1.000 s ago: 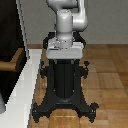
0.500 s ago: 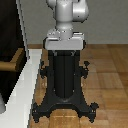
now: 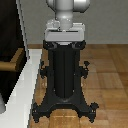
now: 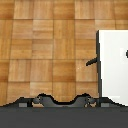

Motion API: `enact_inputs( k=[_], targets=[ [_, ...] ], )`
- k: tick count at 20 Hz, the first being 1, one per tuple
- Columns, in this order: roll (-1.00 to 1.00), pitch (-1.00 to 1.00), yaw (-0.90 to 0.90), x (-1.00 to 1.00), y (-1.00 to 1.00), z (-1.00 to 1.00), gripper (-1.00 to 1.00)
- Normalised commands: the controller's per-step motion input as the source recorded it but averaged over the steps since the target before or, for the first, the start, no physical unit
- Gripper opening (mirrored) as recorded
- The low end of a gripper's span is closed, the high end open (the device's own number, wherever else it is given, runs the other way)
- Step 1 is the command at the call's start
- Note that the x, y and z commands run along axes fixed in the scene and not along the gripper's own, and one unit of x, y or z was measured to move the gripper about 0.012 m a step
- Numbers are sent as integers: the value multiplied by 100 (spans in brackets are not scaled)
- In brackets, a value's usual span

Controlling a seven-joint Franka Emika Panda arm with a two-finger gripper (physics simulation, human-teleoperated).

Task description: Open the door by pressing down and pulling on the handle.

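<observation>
door [image 3: 10, 40] dark in its white frame at the exterior view's left, tan handle [image 3: 11, 63] poking out, black pedestal [image 3: 64, 75] mid-frame, gripper in sight, can't tell its state

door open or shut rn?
Cannot tell: the exterior view shows only part of the dark door and tan handle behind the white frame.
</observation>
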Motion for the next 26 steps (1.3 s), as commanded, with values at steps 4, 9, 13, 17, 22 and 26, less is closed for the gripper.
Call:
enact_inputs(
  k=[4, 9, 13, 17, 22, 26],
  targets=[
    [0, 0, 0, 0, 0, 25, 100],
    [0, 0, 0, 0, 0, 60, 100],
    [0, 0, 0, 0, 0, 25, 100],
    [0, 0, 0, 0, 0, 25, 100],
    [0, 0, 0, 0, -20, 0, 100],
    [0, 0, 0, 0, -50, 0, 100]
  ],
)
